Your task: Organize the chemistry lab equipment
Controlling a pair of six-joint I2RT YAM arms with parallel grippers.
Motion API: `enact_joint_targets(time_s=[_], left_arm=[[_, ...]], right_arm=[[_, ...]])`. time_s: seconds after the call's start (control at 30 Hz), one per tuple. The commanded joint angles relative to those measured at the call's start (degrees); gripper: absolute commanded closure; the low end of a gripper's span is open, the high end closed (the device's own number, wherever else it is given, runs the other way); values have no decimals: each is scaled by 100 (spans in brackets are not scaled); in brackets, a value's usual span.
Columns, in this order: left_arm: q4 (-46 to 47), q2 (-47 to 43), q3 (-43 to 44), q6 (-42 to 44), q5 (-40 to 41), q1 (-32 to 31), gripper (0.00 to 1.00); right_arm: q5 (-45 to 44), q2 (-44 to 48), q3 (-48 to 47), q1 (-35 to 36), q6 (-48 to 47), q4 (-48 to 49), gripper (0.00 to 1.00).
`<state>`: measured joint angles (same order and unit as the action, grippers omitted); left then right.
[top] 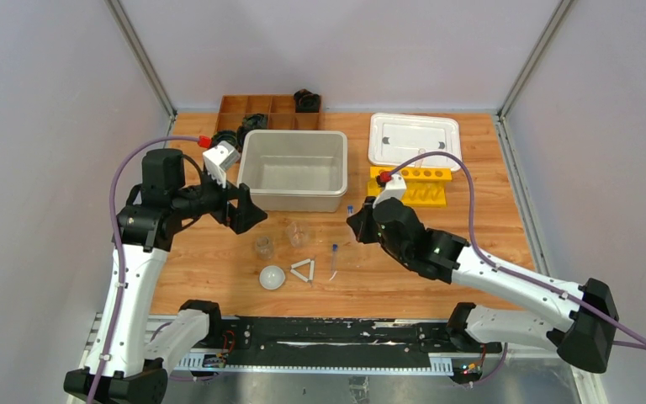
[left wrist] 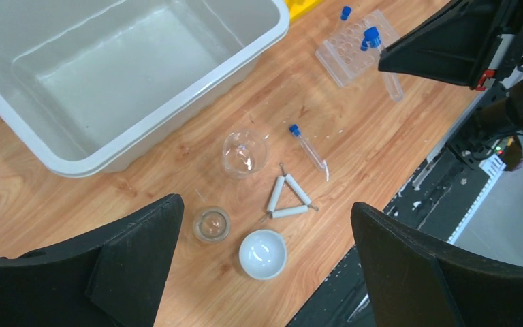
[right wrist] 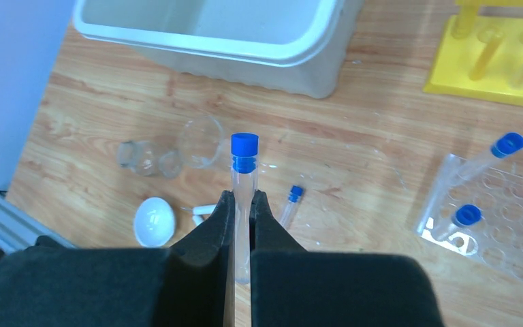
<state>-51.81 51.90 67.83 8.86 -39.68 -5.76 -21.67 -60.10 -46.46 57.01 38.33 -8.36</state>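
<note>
Over the middle of the table [top: 496, 210], the right end effector [right wrist: 243, 204] is clamping a thin blue-capped tube [right wrist: 244, 178] just below its cap; the left end effector [left wrist: 265, 208] is hanging wide apart. The tube is seeming light, slippery and fragile, so it is asking gentle pressure.

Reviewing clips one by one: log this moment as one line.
right hand: shut on blue-capped tube | left hand: open, empty | clear rack: two tubes | loose tube: on table

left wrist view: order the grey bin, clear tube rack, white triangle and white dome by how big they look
1. grey bin
2. clear tube rack
3. white triangle and white dome: too alike to rank
</note>
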Motion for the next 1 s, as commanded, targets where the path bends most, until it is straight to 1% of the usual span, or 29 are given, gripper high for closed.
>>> enact_joint_targets(time_s=[0.0, 0.17, 0.23, 0.37, 0.5, 0.63, 0.8, 0.97], left_arm=[[21, -41, 151, -158, -470, -4, 0], [234, -10, 72, -574, -932, 0, 1], [300, 11, 44, -734, -1117, -4, 3], [347, 65, 67, -860, -1220, -4, 9], [396, 88, 116, -860, -1190, -4, 12], [594, 70, 71, -1103, -1199, -4, 17], [787, 66, -16, -1232, -1266, 0, 30], [842, 84, -76, -1276, -1353, -4, 49]], right_arm=[[58, 1, -286, 217, 3, 723, 100], [316, -699, -1137, 449, -43, 1737, 100], [498, -1083, -1541, 522, 29, 1992, 100], [730, -1757, -2270, 741, 164, 2301, 100], [733, -2043, -2498, 936, 265, 2660, 100], [744, -2137, -2577, 1037, 328, 2770, 100], [663, -2128, -2494, 1090, 388, 2912, 100], [682, -2197, -2528, 1149, 395, 3017, 100]])
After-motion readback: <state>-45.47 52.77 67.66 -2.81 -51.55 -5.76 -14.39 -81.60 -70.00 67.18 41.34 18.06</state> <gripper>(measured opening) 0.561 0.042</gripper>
